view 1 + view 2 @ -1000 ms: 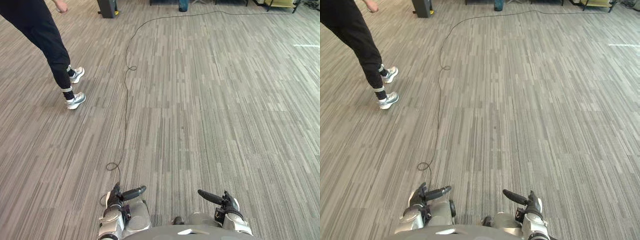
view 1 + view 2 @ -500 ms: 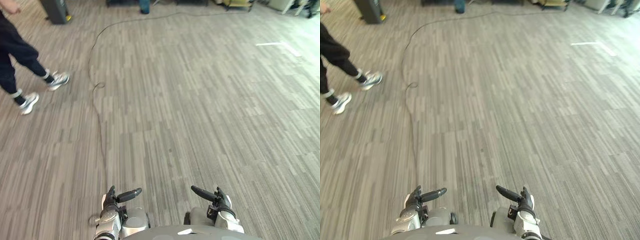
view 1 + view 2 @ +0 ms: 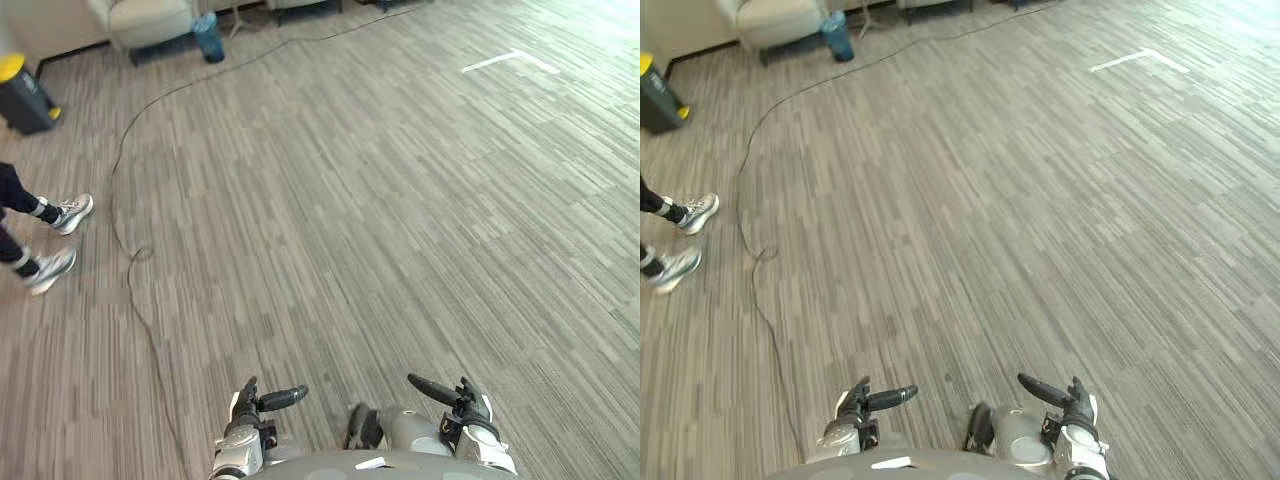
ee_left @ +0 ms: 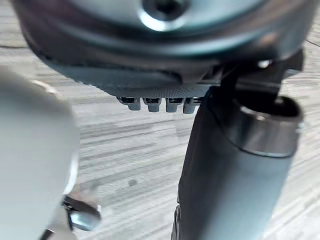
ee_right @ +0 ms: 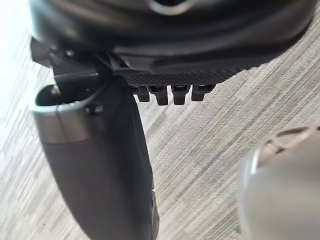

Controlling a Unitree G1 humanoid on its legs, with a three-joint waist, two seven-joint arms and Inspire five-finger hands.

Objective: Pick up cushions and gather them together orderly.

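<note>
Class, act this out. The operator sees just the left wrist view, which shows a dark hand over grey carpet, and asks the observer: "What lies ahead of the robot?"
Observer: A pale armchair stands far ahead, to the left.
Operator: Is anyone close by?
Observer: Yes, a person's shoes are on the carpet off to the left.
Operator: What is the other hand doing?
Observer: The right hand is low in front, open and holding nothing.
</note>
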